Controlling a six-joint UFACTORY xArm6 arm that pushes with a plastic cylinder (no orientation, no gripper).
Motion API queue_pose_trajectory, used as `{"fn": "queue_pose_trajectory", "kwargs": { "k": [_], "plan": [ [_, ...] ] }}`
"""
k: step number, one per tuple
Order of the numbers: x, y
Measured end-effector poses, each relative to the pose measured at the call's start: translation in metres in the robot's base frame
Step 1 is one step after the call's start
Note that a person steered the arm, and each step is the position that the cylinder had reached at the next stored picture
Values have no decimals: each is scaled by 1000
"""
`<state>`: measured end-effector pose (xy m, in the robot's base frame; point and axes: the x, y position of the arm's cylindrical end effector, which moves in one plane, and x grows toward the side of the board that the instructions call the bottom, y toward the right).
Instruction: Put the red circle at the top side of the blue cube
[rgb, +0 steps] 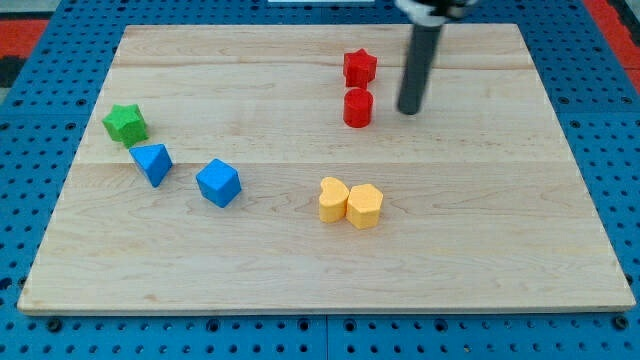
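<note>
The red circle (358, 107) stands on the table (300, 260) in the upper middle, well apart from the blue cube (218, 183). From the view's left: green star (125, 123), blue wedge (151, 163), blue cube, two touching yellow blocks (351, 202), red circle just below the red star (359, 68), then my tip (408, 110), apart from the circle. The tool is a plain rod holding nothing.

No readable txt, labels, nos. or signs anywhere on board or blocks.

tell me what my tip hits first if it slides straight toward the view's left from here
Most likely the red circle: it sits just left of my tip, at about the same height in the view. Depth is unclear, so it might only clip its edge.
</note>
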<state>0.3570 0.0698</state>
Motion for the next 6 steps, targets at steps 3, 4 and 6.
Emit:
{"fn": "queue_pose_trajectory", "kwargs": {
  "k": [3, 4, 6],
  "plan": [
    [9, -156],
    [47, -174],
    [3, -229]
  ]
}}
